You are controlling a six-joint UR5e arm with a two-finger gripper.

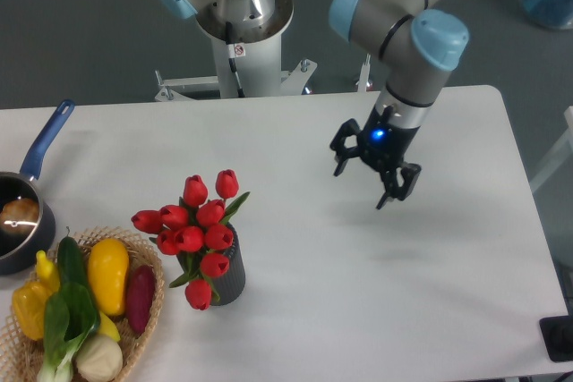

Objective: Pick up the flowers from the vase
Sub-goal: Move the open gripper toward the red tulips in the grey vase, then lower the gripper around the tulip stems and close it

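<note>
My arm is built of grey metal tubes joined by rounded joints with pale blue caps. My base column is white, with a broad silver-grey collar above it, a black cable running down its front and a small red-and-white sticker beside the cable. Bolts show on the metal feet at its foot. My end effector [360,182] is black, with two slim dark fingers, and a small blue light glows on its body just below my silver wrist.
</note>
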